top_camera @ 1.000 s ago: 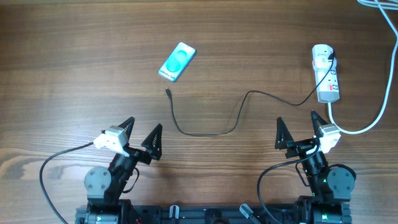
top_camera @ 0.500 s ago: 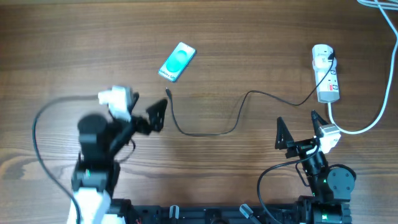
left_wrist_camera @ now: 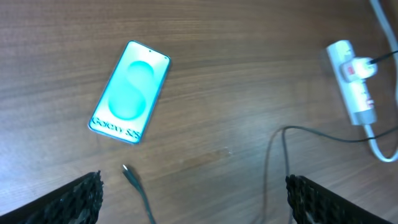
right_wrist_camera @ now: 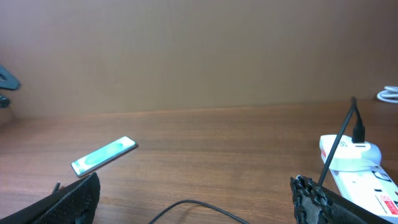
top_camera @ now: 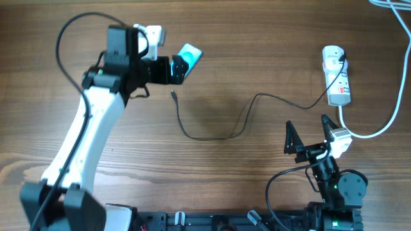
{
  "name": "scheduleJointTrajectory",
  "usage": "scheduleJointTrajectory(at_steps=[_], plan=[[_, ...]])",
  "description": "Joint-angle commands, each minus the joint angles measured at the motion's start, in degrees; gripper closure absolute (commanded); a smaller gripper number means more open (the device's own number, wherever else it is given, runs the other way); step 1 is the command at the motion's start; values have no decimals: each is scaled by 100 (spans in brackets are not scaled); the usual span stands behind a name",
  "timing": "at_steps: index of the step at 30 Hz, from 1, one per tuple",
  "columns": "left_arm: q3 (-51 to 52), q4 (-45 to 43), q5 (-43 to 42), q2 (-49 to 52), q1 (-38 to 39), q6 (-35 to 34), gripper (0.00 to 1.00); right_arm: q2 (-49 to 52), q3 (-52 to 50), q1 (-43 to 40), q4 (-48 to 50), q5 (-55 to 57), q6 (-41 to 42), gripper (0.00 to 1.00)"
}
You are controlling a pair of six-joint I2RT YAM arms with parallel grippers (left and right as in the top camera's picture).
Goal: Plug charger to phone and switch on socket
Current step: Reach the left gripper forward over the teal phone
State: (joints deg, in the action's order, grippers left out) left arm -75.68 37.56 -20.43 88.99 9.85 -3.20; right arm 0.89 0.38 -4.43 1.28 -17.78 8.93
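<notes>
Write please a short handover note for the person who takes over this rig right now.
Left gripper: fingers open, empty, above the table beside the phone.
Right gripper: fingers open, empty, raised, in front of the socket.
Phone lies flat, screen up and lit. Charger cable lies loose on the table; its connector is near the phone, not plugged in; the other end is in the socket.
Done: nothing yet.
Left: plug the connector into the phone, switch the socket on.

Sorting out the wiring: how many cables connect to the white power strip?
2. A thin black cable plugs in near the elongated white power strip's far end; a thick white cord leaves its near end, looping right. None looks hidden.
</notes>
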Motion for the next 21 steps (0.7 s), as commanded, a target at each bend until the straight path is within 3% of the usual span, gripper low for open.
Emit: scheduleJointTrajectory(at_steps=[1, 21], plan=[[-605, 345, 466, 452, 90, 466, 0, -61, -9, 9, 13, -7, 7, 1], [-605, 166, 442, 466, 92, 424, 0, -61, -9, 9, 13, -7, 9, 0]])
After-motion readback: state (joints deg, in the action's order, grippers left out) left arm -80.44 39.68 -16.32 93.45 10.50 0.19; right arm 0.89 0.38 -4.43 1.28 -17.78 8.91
